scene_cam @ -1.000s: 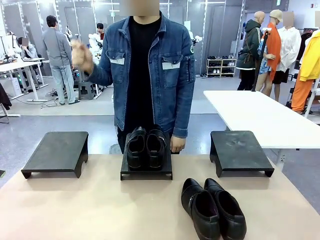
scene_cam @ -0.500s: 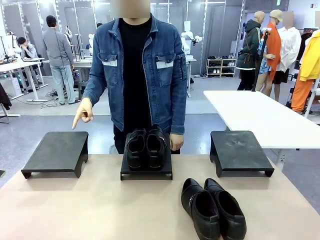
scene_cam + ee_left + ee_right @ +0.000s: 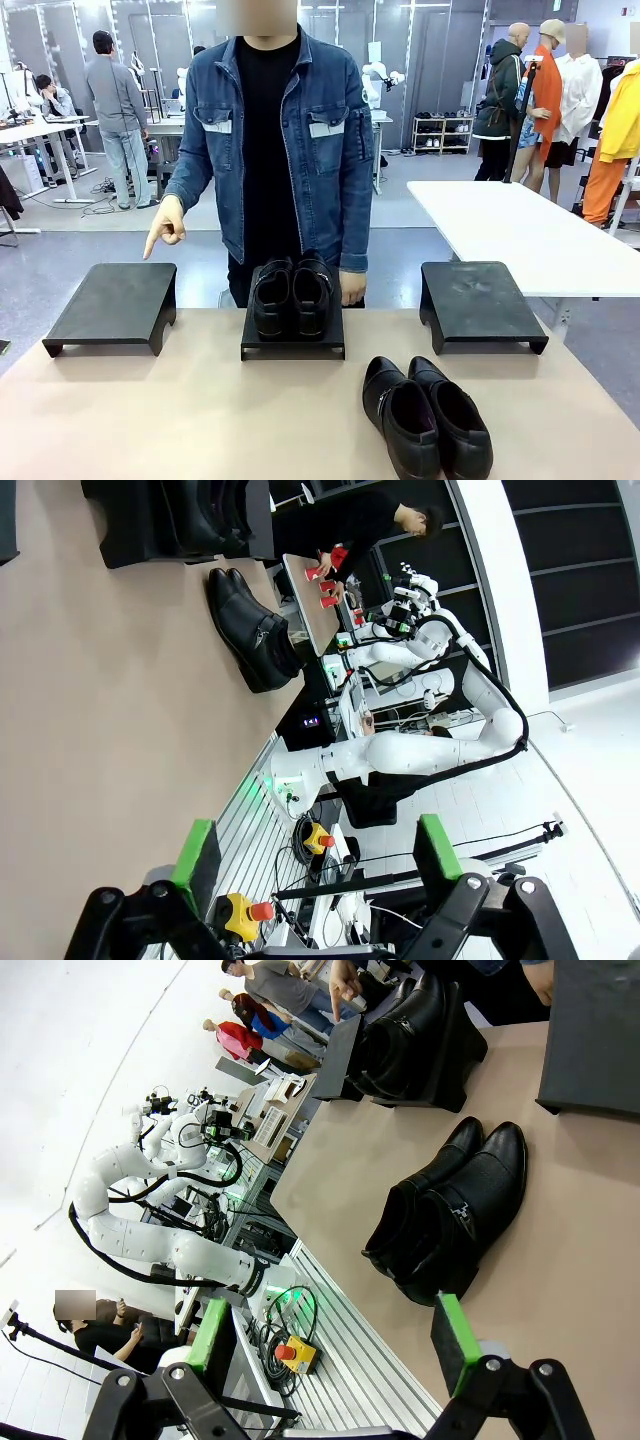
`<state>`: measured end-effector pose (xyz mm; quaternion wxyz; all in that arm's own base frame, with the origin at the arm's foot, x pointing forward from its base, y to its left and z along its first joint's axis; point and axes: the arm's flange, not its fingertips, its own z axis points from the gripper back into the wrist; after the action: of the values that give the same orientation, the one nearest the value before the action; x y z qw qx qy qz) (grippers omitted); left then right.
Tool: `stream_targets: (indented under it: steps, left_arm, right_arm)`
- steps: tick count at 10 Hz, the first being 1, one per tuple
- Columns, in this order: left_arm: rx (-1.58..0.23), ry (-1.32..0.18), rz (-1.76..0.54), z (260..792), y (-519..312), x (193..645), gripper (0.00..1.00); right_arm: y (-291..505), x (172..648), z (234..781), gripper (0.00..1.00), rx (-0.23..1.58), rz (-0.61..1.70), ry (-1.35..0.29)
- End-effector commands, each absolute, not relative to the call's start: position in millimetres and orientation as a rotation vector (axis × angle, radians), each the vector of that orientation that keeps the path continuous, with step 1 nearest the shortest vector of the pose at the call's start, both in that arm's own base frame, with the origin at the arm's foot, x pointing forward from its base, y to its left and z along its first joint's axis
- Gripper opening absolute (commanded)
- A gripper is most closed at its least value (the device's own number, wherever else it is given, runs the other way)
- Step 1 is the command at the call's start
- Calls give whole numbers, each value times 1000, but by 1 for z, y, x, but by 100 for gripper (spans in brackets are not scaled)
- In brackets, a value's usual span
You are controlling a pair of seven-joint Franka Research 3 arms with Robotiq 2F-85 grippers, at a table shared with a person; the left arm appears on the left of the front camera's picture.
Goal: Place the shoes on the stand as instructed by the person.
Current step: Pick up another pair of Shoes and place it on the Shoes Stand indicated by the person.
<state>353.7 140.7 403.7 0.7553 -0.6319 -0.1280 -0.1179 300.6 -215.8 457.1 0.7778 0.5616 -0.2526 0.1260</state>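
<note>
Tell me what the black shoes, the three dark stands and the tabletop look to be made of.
Glossy black shoes, near pair on the beige tabletop, far pair on the low black middle stand: probably polished leather, by the sheen; could be synthetic. That stand, the left stand and the right stand: matte, scuffed, likely painted metal or plastic. Tabletop: smooth, matte, probably laminate or board.

Bright, even indoor light from overhead leaves soft shadows beneath the shoes (image 3: pixel 400 425) on the table (image 3: pixel 150 420). The front view is sharp. Both wrist views are rolled sideways and bend at the edges.
</note>
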Motion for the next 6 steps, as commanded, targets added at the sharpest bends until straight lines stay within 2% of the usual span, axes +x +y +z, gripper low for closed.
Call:
stream_targets:
  steps: [1, 2, 4, 6]
  left_arm:
    - [-1380, -277, -266, 403, 141, 352, 100]
    - [-1378, -279, -257, 404, 141, 354, 100]
    - [-1263, -224, -361, 458, 93, 357, 100]
    - [-1136, -180, -336, 510, 22, 360, 100]
  right_arm:
    - [-217, 301, 458, 100, 1219, 287, -567]
    - [-217, 301, 458, 100, 1219, 287, -567]
    - [-217, 301, 458, 100, 1219, 287, -567]
    - [-217, 301, 458, 100, 1219, 287, -567]
